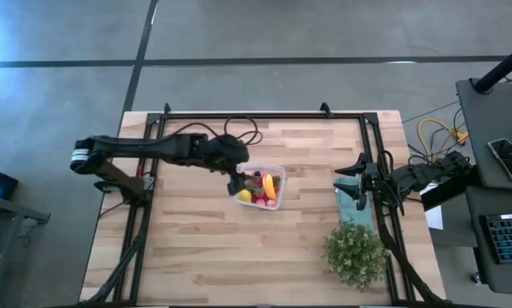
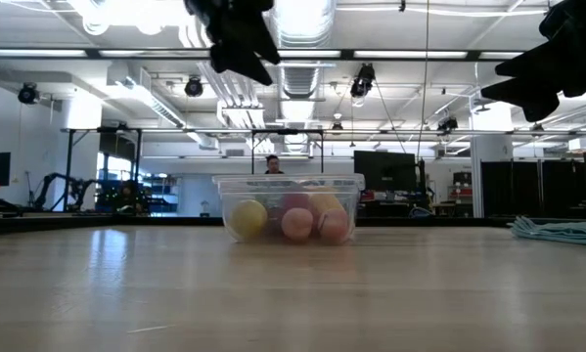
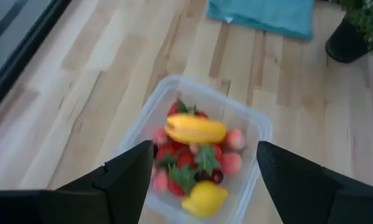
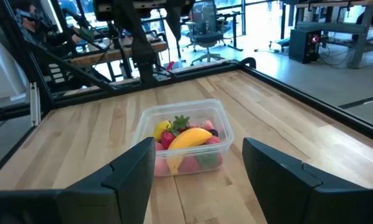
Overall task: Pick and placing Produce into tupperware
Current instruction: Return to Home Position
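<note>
While drawing the partly open, empty left gripper point(image 1: 236, 183) up off the tupperware point(image 1: 281, 174) near the middle of the desk point(image 1: 238, 257), lift straight up first, clearing the rim and the produce point(image 1: 264, 186) piled inside close to the brim. Then swing toward the left edge slow and level, no clipping the box, no nudging it along the boards. Leave the right gripper point(image 1: 358, 181) be, parked open and holding nothing above the teal cloth point(image 1: 350, 201) by the right edge.
</note>
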Robot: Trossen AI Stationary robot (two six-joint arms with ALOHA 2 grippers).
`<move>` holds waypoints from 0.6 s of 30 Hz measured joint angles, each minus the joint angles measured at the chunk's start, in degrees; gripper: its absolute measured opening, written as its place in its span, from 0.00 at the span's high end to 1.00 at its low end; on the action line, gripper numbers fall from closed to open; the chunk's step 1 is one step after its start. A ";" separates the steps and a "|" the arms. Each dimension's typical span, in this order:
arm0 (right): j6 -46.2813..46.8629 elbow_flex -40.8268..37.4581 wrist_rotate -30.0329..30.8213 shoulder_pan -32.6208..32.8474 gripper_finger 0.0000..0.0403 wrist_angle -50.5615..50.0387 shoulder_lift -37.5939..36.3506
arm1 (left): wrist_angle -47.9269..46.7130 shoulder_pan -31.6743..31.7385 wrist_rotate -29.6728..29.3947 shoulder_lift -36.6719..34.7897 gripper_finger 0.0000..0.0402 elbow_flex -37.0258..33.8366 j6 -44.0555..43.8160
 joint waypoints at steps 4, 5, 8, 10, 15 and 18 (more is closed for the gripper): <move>0.00 0.00 -0.02 0.00 0.42 0.00 -0.01 | 0.59 0.15 0.48 -3.89 0.32 -4.68 -1.89; 0.00 0.00 -0.02 0.00 0.42 0.00 -0.01 | 0.57 0.15 0.91 -5.12 0.32 -6.32 -2.52; 0.00 0.00 -0.01 0.00 0.42 -0.02 -0.01 | 3.89 0.21 5.06 -8.72 0.32 -11.41 -3.76; 0.00 0.00 -0.02 -0.01 0.42 -0.01 0.02 | 6.33 0.19 8.06 -11.39 0.32 -15.37 -5.46; 0.00 0.00 -0.02 0.00 0.42 -0.03 0.01 | 16.17 0.19 10.63 -18.51 0.32 -25.96 -10.70; -0.01 0.00 -0.02 -0.02 0.42 0.00 0.02 | 22.19 0.21 10.64 -23.09 0.32 -32.41 -13.94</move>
